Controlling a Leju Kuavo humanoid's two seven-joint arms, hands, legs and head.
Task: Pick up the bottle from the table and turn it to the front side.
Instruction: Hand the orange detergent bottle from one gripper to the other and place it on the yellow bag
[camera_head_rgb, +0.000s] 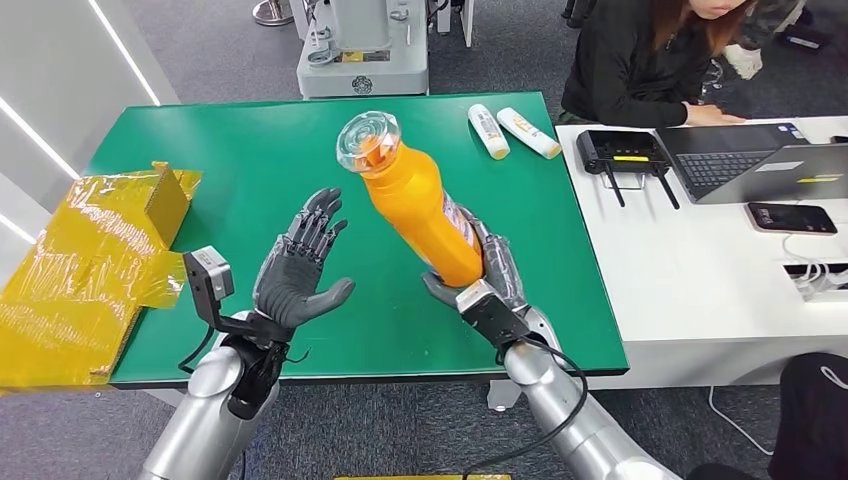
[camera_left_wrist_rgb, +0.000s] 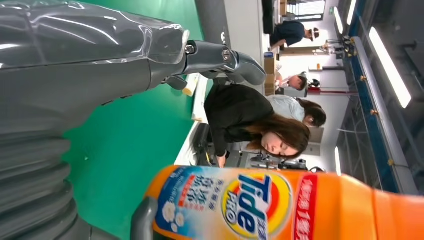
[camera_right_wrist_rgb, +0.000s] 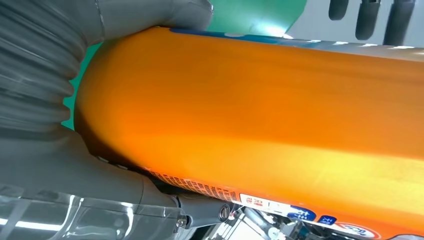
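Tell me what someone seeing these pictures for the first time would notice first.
The orange bottle stands out, held up off the green table by the right hand, its clear cap tilted toward the camera. Beside it the left hand hovers open, palm facing the bottle, fingers spread. A crumpled yellow box sits at the table's left edge, and a person works at a laptop on the white desk to the right.

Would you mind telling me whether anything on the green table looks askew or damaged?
The crumpled yellow film-wrapped cardboard box overhangs the green table's left edge. Two small white tubes lie flat. Nothing appears spilled.
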